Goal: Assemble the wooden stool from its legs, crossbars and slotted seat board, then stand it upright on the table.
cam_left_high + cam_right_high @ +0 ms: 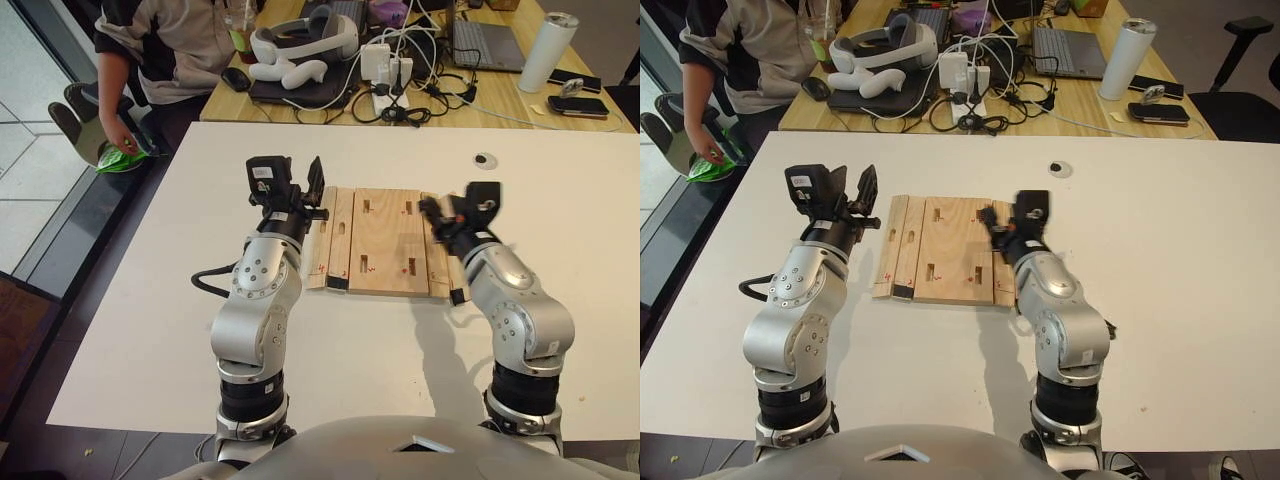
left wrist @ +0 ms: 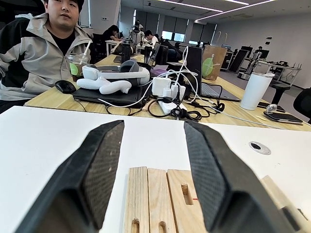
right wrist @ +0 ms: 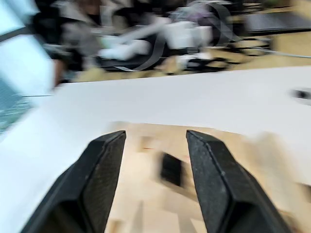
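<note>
The slotted seat board [image 1: 385, 240] lies flat in the middle of the white table. Two wooden slats [image 1: 332, 235] lie against its left edge, and another slat [image 1: 436, 268] lies along its right edge. My left gripper [image 1: 303, 190] hovers above the far left corner of the slats. It is open with nothing between its fingers [image 2: 102, 170], and the slats' ends [image 2: 148, 199] show past them. My right gripper [image 1: 445, 215] is over the board's right side, open and empty [image 3: 155, 184], with the board [image 3: 146, 213] beneath it.
A small round disc [image 1: 486, 160] sits on the table [image 1: 150, 300] at the back right. Behind the table stands a wooden desk [image 1: 500, 100] with a headset, cables, a laptop and a white tumbler [image 1: 547, 50]. Bare table surrounds the wooden parts.
</note>
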`<state>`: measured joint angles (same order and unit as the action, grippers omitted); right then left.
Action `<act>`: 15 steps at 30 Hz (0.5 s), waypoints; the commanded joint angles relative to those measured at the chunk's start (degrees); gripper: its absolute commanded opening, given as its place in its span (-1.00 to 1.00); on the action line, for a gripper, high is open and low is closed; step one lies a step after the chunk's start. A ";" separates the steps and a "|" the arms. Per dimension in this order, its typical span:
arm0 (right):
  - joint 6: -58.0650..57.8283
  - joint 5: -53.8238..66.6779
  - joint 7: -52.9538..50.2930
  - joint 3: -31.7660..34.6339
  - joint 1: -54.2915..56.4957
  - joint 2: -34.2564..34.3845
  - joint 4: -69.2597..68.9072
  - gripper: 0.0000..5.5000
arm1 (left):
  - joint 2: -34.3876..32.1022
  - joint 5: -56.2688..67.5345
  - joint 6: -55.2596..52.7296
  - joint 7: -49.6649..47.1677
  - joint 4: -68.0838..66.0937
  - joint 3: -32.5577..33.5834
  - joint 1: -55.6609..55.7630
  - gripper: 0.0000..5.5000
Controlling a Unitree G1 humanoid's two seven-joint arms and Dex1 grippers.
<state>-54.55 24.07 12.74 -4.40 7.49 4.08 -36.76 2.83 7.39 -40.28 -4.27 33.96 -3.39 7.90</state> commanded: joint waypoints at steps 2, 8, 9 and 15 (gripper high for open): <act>5.42 3.79 -5.92 7.95 5.27 3.30 -1.53 -0.15 | 0.65 -0.26 0.31 -0.31 -0.55 -0.36 0.43 -0.18; 4.20 -10.00 -19.23 10.04 8.79 -3.35 11.16 -0.15 | 0.60 -0.17 0.40 -0.45 -0.35 -0.29 0.26 -0.18; 2.89 -11.03 -20.84 10.04 10.45 -2.91 13.46 -0.15 | 0.68 -0.26 0.56 -0.65 -0.33 -0.13 0.15 -0.18; -7.55 -15.78 -34.36 17.52 29.12 2.17 37.53 -0.15 | 1.97 -0.38 1.43 -1.77 -1.55 -1.60 1.15 -0.18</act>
<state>-58.31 9.62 -17.51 9.47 30.56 5.20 -7.18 2.90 7.25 -39.18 -5.66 32.97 -4.49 8.35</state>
